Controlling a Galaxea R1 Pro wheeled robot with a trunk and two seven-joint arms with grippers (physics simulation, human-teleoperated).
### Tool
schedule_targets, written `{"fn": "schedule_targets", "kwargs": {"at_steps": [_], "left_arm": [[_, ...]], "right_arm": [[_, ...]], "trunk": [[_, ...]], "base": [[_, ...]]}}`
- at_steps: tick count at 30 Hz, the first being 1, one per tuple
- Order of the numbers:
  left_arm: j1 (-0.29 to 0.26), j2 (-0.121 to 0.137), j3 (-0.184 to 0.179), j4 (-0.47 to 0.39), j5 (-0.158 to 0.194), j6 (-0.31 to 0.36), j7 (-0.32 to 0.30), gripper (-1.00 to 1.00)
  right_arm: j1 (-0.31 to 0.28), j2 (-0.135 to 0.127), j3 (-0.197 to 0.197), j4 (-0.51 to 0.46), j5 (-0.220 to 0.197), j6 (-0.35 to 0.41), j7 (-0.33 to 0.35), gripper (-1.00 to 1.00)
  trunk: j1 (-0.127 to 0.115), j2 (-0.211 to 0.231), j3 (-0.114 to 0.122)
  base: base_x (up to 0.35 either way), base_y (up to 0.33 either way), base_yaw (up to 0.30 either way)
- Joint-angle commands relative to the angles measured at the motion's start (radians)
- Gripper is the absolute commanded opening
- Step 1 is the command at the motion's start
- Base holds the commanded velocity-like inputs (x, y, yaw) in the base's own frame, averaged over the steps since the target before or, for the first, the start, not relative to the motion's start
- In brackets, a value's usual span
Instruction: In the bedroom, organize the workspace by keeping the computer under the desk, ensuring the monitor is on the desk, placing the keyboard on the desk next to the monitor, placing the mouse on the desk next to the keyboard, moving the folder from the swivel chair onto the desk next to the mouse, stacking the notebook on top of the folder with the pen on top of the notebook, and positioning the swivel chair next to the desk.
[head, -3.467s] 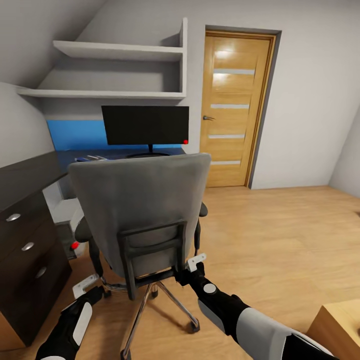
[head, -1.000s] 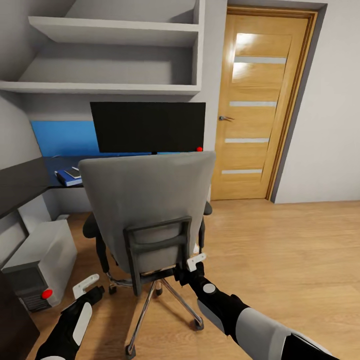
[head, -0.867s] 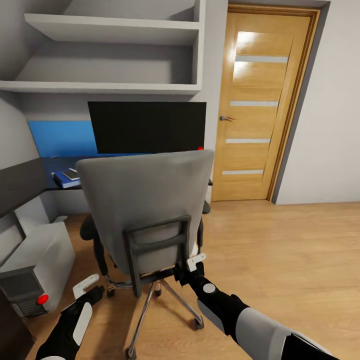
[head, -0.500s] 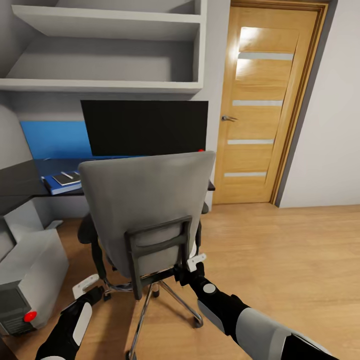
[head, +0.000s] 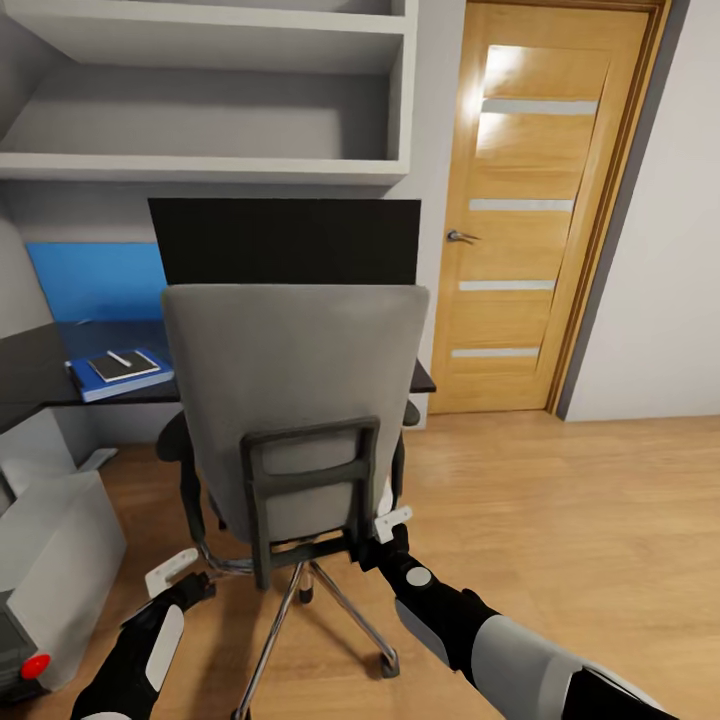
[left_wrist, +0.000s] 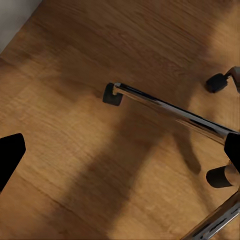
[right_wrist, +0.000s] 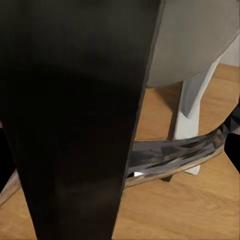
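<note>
Grey upholstered swivel chair (head: 290, 400) is faced from behind, just before the glossy black desk (head: 40, 375). Right gripper (head: 375, 540) is open at its black back frame; left gripper (head: 185, 578) is spread open near the chrome base. Blue folder (head: 120, 375) lies on the desk.

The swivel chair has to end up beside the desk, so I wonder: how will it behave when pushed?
The swivel chair will probably roll easily, since its chrome legs end in castors on smooth wooden floor. With its tall back, a high push might tip it. It may also swivel off course.
</note>
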Motion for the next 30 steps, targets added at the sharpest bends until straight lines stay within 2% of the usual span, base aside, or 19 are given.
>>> {"fn": "schedule_targets", "kwargs": {"at_steps": [1, 17, 30], "left_arm": [[0.000, -0.001, 0.002, -0.002, 0.010, 0.004, 0.004, 1.00], [0.000, 0.000, 0.002, -0.002, 0.010, 0.006, 0.004, 1.00], [0.000, 0.000, 0.003, -0.002, 0.010, 0.007, 0.004, 1.00]], "right_arm": [[-0.001, 0.000, 0.009, 0.000, -0.009, -0.004, -0.006, 1.00], [-0.001, 0.000, 0.009, -0.001, -0.009, -0.004, -0.006, 1.00], [-0.001, 0.000, 0.009, 0.000, -0.009, -0.004, -0.006, 1.00]], "trunk": [[0.000, 0.000, -0.001], [0.000, 0.000, -0.001], [0.000, 0.000, -0.001]], "base": [[0.211, 0.000, 0.000], [0.037, 0.000, 0.000], [-0.278, 0.000, 0.000]]}}
